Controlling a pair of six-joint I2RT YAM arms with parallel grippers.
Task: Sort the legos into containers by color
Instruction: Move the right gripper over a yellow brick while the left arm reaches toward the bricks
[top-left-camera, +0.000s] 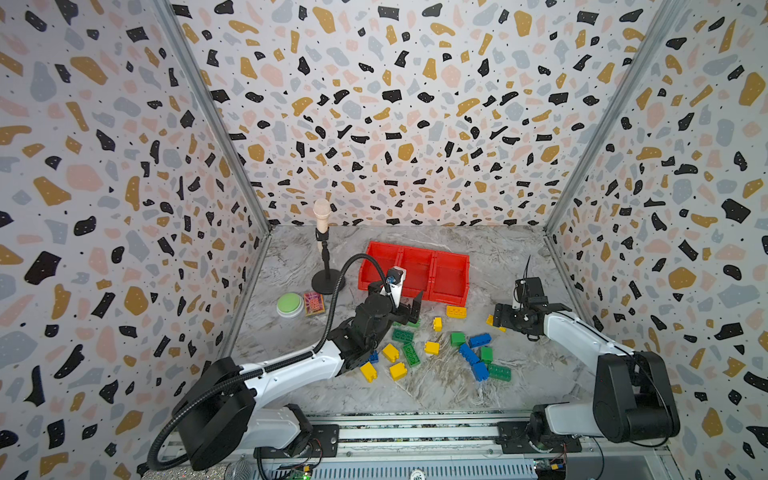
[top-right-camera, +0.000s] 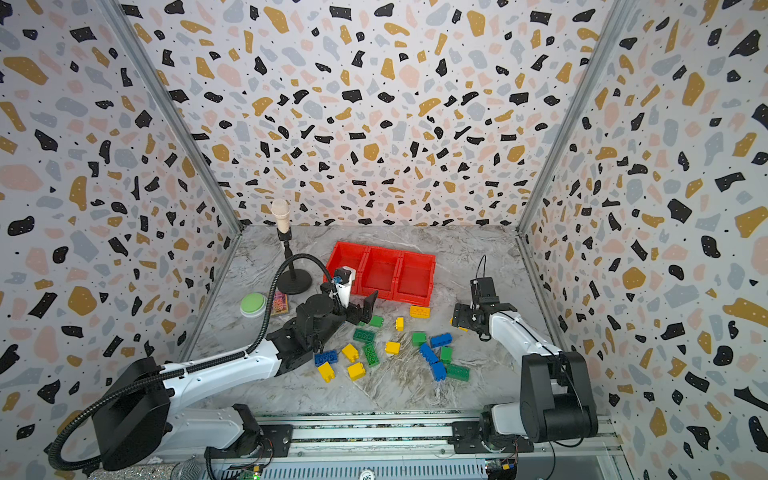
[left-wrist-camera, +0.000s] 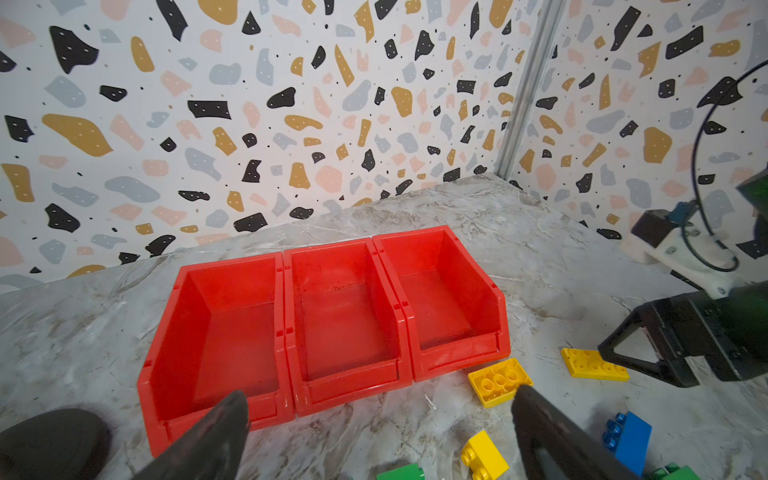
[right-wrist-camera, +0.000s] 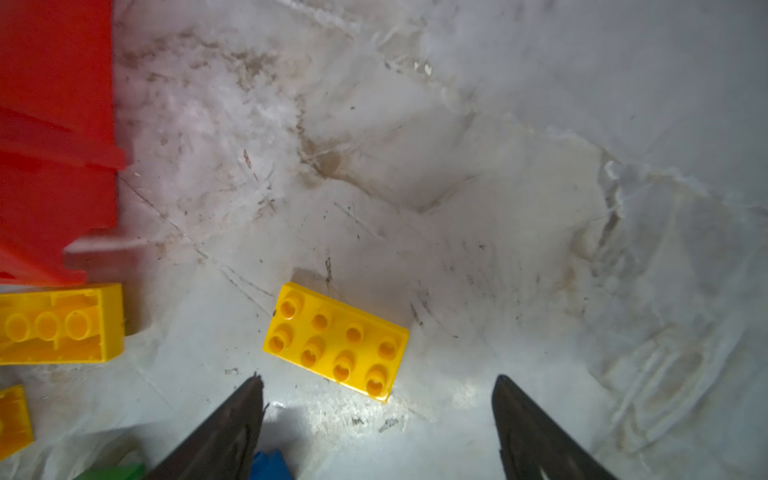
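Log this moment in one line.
bins empty | legos on table | left gripper open, empty | right gripper open, over yellow lego

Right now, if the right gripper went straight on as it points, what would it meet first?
Probably the flat yellow eight-stud lego just ahead of the right gripper, though depth is unclear.

We find the left gripper (left-wrist-camera: 380, 395) spread wide and empty. The right gripper (right-wrist-camera: 380, 378) points downward, jaws parted, gripping nothing.
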